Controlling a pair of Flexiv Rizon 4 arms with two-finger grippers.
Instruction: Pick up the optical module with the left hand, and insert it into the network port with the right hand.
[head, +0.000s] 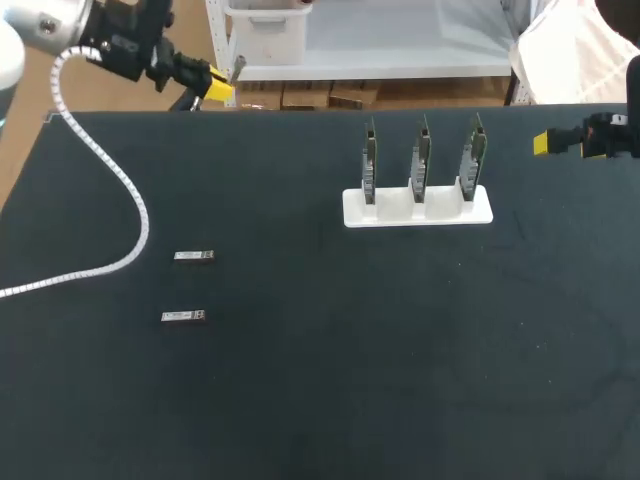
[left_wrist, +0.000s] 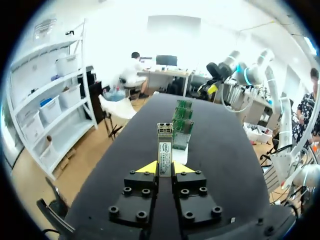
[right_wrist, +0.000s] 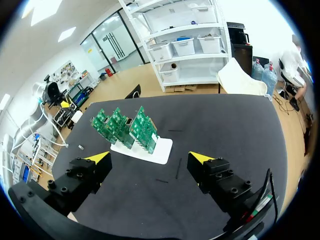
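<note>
Optical module (left_wrist: 165, 145) stands clamped between left pincer's (left_wrist: 165, 169) yellow tips (right pincer (right_wrist: 149, 158) gapes open, well away).

Matt black table (head: 300, 400), shiny metal optical module (left_wrist: 165, 142)

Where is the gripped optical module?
The optical module is clamped in the left gripper, upper left in the head view, near the table's far edge, left of the white stand.
</note>
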